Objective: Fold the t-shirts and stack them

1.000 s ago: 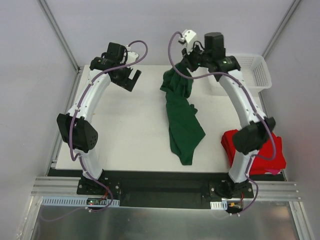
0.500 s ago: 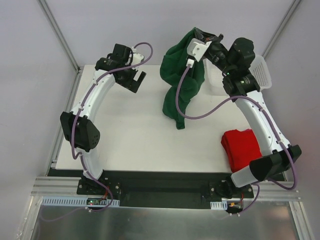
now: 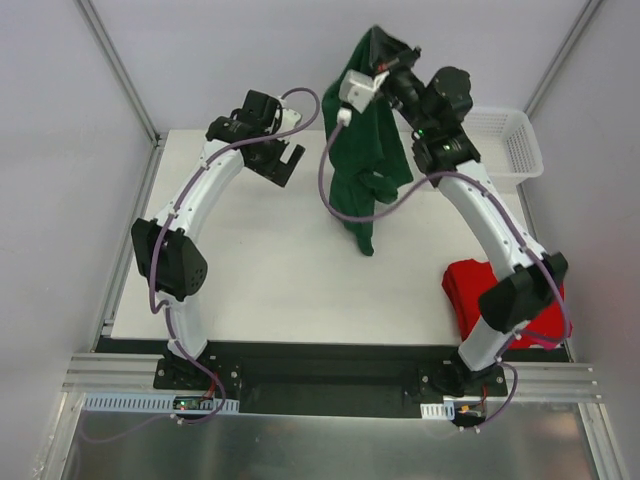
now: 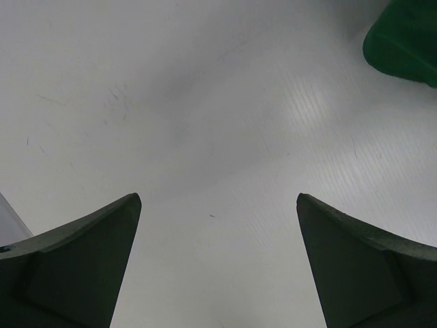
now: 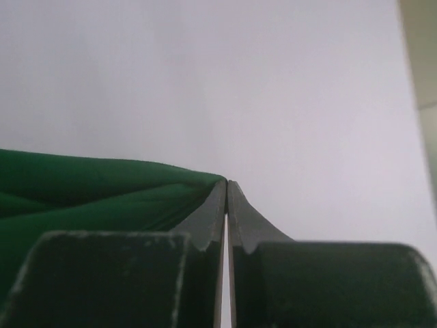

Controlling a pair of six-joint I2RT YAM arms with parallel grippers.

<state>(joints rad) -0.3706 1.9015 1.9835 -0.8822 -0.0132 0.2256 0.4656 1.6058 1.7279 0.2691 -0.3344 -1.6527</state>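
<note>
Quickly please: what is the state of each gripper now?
Left gripper: open, holding nothing.
Right gripper: closed on the dark green cloth t-shirt.

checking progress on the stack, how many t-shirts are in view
2. The green t-shirt hangs from the right end effector; the red t-shirt lies near-right on the table, partly hidden.

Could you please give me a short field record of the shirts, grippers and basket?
held: dark green cloth t-shirt, hanging bunched from the right gripper above the white table; unclear if its lower end touches
set down: bright red cloth t-shirt, folded at the table's near right edge, partly behind the right arm
left gripper: open, empty, over bare table
right gripper: shut on the dark green cloth t-shirt's top edge
basket: white plastic mesh basket, at the far right corner
</note>
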